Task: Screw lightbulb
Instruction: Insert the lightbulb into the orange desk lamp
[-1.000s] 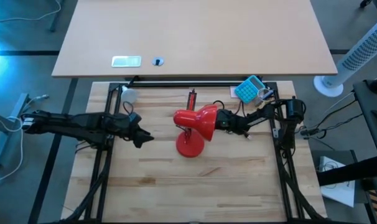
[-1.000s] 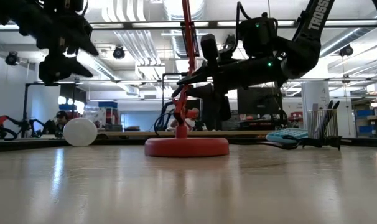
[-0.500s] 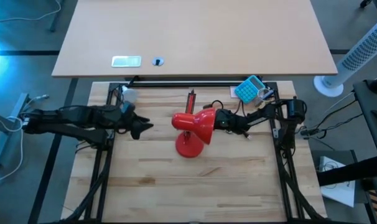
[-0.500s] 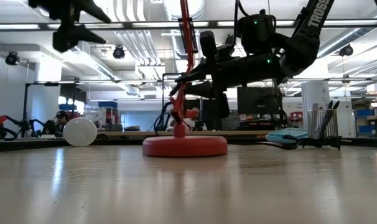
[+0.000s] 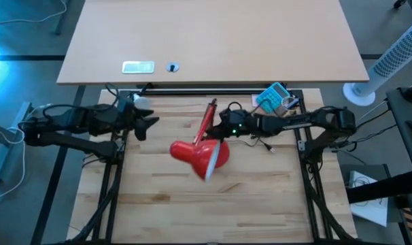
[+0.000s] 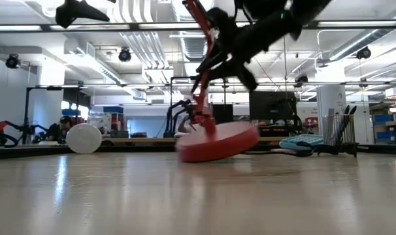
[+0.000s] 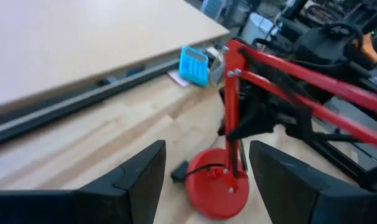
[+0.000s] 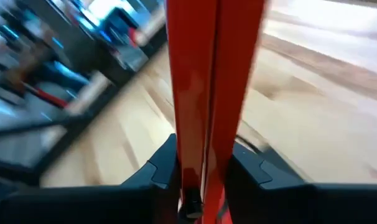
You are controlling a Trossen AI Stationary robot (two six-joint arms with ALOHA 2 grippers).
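The red desk lamp (image 5: 198, 158) stands tipped, its round base (image 6: 217, 142) resting on one edge with the other side raised. My right gripper (image 5: 228, 126) is shut on the lamp's thin red arm (image 8: 207, 93), above the base. The small white lightbulb (image 5: 142, 103) lies on the table at the far left, and it also shows in the low view (image 6: 84, 138). My left gripper (image 5: 149, 123) is open and empty. It hangs high over the table just near of the bulb and looks toward the lamp (image 7: 218, 186). My right gripper pinches the lamp's red arm (image 8: 204, 146) between its two fingers (image 8: 160, 168), which lie across the arm. It comes roughly level from the table's right side. The lamp leans in the hold, with its base edge (image 6: 185, 155) on the table.
A light-blue calculator (image 5: 272, 97) and cables lie at the far right of the table. A dark frame rail (image 5: 213, 90) runs along the far edge. Open wood (image 5: 213, 211) lies toward the near edge.
My right gripper has gone up a little with the lamp. The lamp has tipped: its base has lifted on one side and its shade has dropped toward the left. My left gripper has gone up and toward the far edge, nearer the bulb.
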